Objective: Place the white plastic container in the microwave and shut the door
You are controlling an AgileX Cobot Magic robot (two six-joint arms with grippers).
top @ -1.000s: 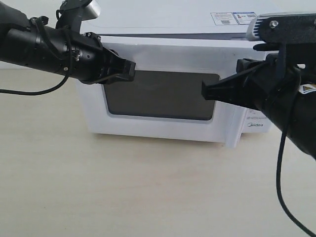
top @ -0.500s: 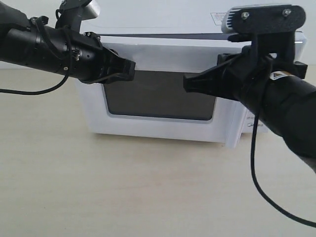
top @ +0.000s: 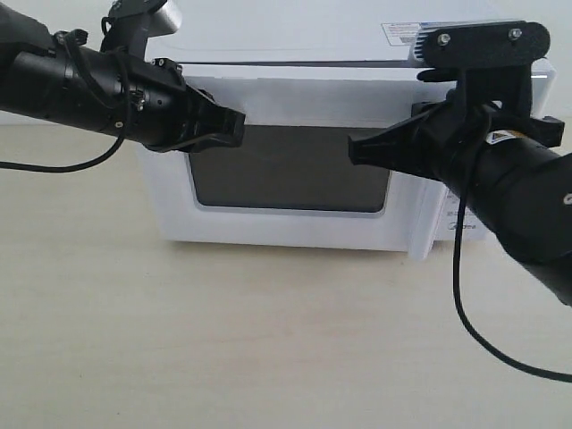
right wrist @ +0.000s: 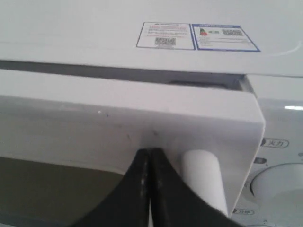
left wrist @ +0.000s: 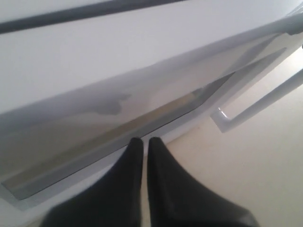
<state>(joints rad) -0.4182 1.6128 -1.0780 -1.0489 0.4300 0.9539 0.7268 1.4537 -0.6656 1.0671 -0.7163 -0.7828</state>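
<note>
The white microwave (top: pixel 295 36) stands at the back with its door (top: pixel 295 228) swung almost flat against the body; a thin dark gap (right wrist: pixel 118 73) still shows along the door's top. My left gripper (top: pixel 237 127) is shut and empty at the door's upper left corner, near the dark window (left wrist: pixel 142 113). My right gripper (right wrist: pixel 149 151) is shut and empty, its tips against the door's upper frame beside the white bar handle (right wrist: pixel 203 182). In the exterior view the right gripper (top: pixel 353 149) hangs before the window's upper right. The white plastic container is out of view.
A pale wooden table (top: pixel 268 340) stretches in front of the microwave. Stickers (right wrist: pixel 196 37) lie on the oven's top and a round dial (right wrist: pixel 279 182) sits right of the door. A black cable (top: pixel 465 304) hangs from the right arm.
My right gripper swung left across the door front, rose a little, then eased slightly back right. The door's right edge sits slightly closer to the body. The left arm has not moved.
</note>
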